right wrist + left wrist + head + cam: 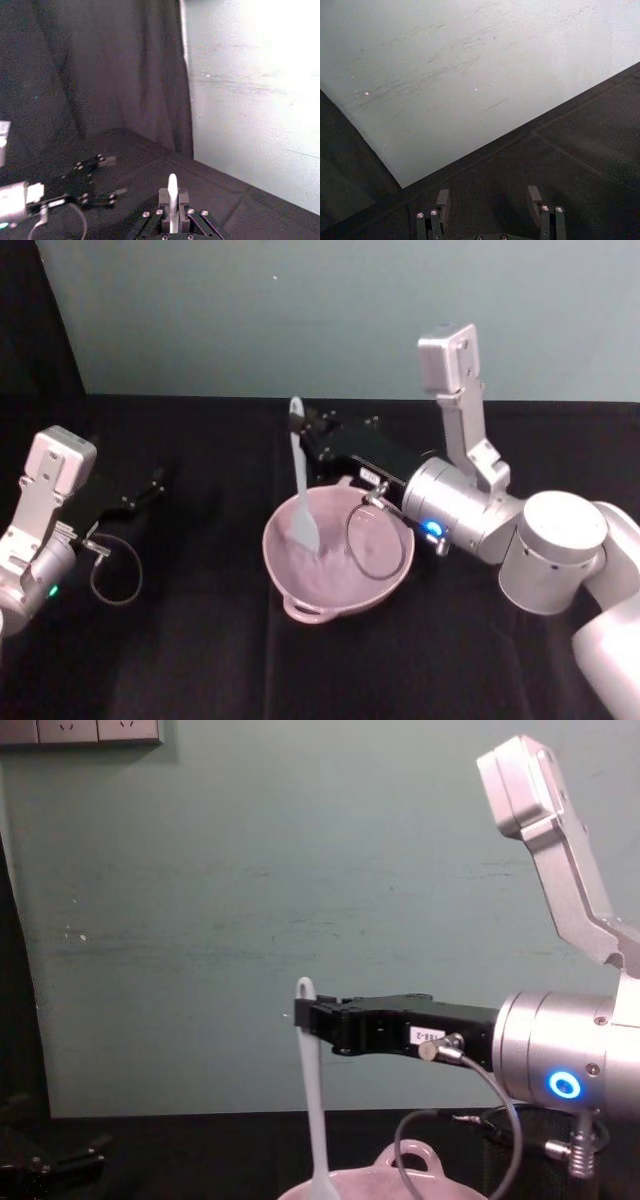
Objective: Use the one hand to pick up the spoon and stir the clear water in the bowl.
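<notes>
One gripper is at work: the right gripper point(300, 426) hangs over the far rim of the bowl point(330, 592), its black jaws clamped on the spoon point(298, 472) just below the hole at the handle tip. The spoon is long, slim and white. It stands nearly upright, and its broad flat end is down inside the bowl near the left wall. The bowl is pale pink and round, with a small arched loop handle on its near rim, and sits about mid-bench point(200, 665) on the black cloth. The left gripper point(152, 488) rests low near the bench's left edge, well apart from the bowl, jaws apart.
</notes>
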